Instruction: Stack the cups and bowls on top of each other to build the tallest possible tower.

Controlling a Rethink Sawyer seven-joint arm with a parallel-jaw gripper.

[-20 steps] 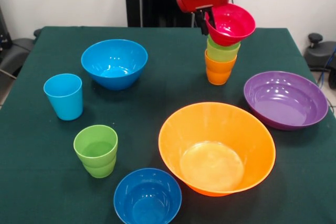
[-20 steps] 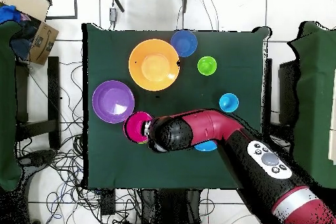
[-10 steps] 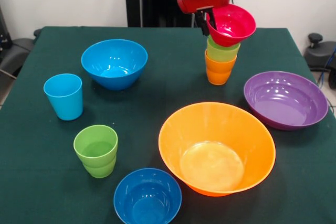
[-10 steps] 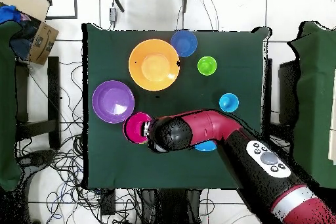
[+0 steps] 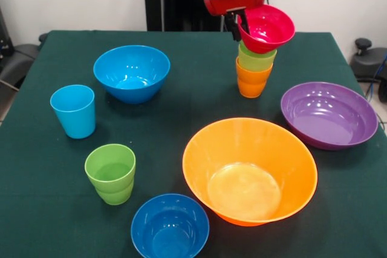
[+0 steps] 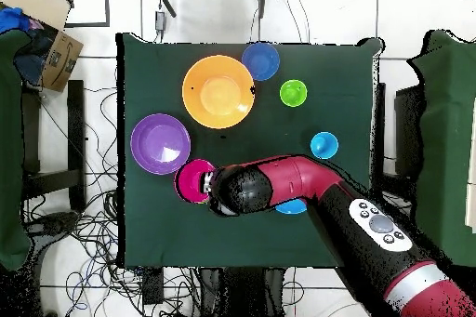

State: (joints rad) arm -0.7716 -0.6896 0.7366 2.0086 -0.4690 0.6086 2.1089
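- While my gripper (image 5: 240,28) pinches the left rim of the red bowl (image 5: 266,27), one finger inside and one outside, the bowl sits tilted on top of the tower (image 5: 254,67); the tower stands at the far right of the table (image 5: 181,98), a green cup (image 5: 256,58) nested in an orange cup (image 5: 252,80).
- Overhead, my arm (image 6: 279,183) covers the gripper; only the red bowl (image 6: 195,180) shows beside it, just below the purple bowl (image 6: 160,143).
- Handling, as I judge it: these are thin glossy plastic pieces, light and stiff but slippery; a rim pinch is the only sensible hold, and a bowl wider than the cup beneath it will rock unless set down level.
- The tower is narrow at its base; I expect it to topple at a sideways nudge, so release should be straight up.
- Loose pieces: big orange bowl (image 5: 250,170) in the middle; blue bowls at far left (image 5: 132,72) and near edge (image 5: 170,226); blue cup (image 5: 74,110) and stepped green cup (image 5: 111,173) at left.
- Against the frames a second and half a second back, I find nothing changed; gripper, red bowl and tower all stand where they stood.
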